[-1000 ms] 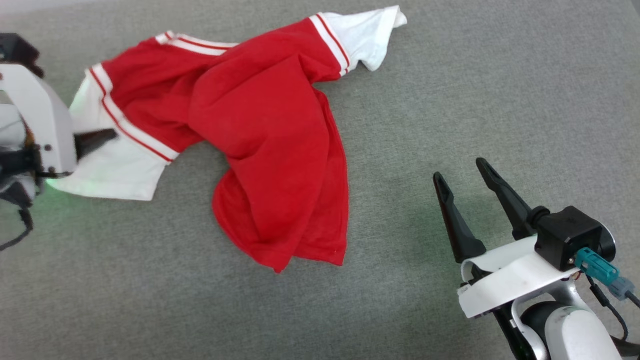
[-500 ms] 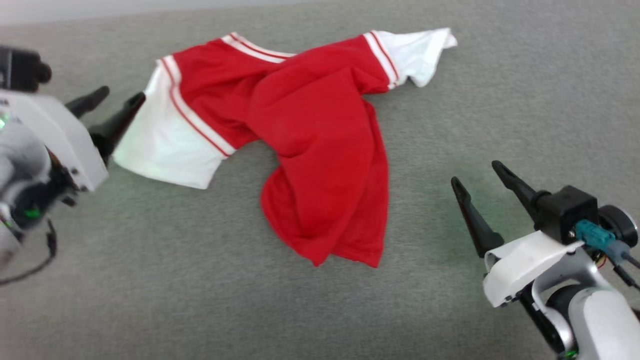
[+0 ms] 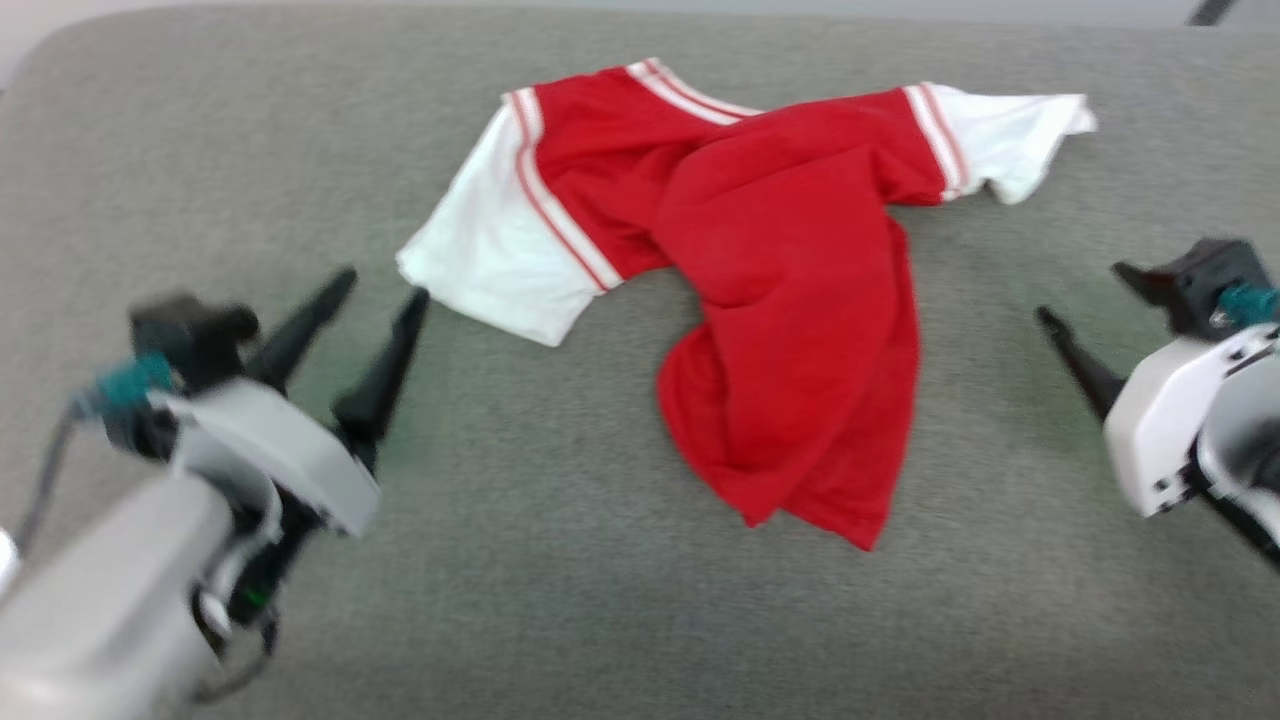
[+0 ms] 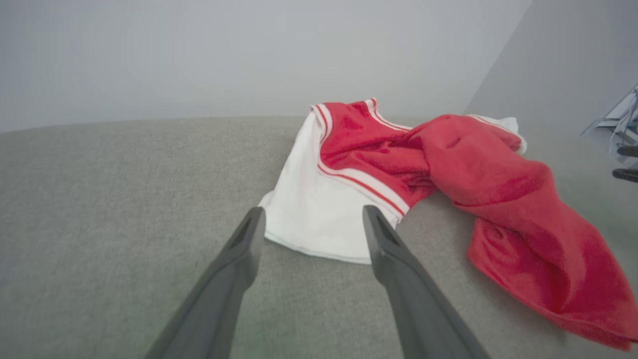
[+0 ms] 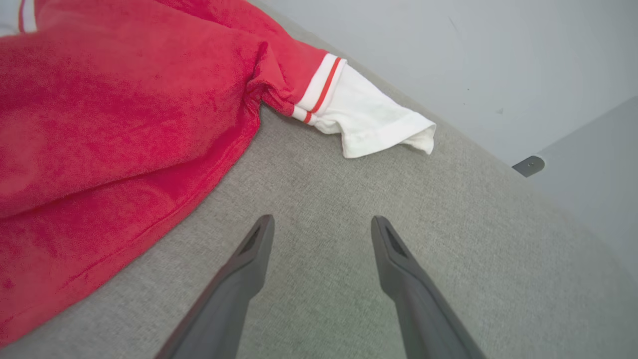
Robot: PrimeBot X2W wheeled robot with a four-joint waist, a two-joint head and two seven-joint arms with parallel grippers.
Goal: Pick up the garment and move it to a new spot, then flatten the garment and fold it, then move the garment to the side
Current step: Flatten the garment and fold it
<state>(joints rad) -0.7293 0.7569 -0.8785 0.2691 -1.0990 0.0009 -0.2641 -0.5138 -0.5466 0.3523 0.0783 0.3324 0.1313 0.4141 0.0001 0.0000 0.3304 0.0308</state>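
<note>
Lying crumpled on the grey fabric surface (image 3: 500,600), the red jersey (image 3: 790,300) is resting at the far middle of the head view. Its body is bunching into a thick fold that is trailing back toward the robot. Its left sleeve (image 3: 480,260) is lying flat and white, and its right sleeve (image 3: 1010,140) is pointing away to the right. Both are carrying red-and-white striped trim. The left gripper (image 3: 382,285) is hovering just beside the left sleeve. Its two dark fingers are standing spread with nothing between them, the tips close to the hem and seemingly apart from it. The right gripper (image 3: 1082,292) is hanging near the jersey's right side, likewise spread and empty, pointing over bare grey fabric short of the right sleeve.
</note>
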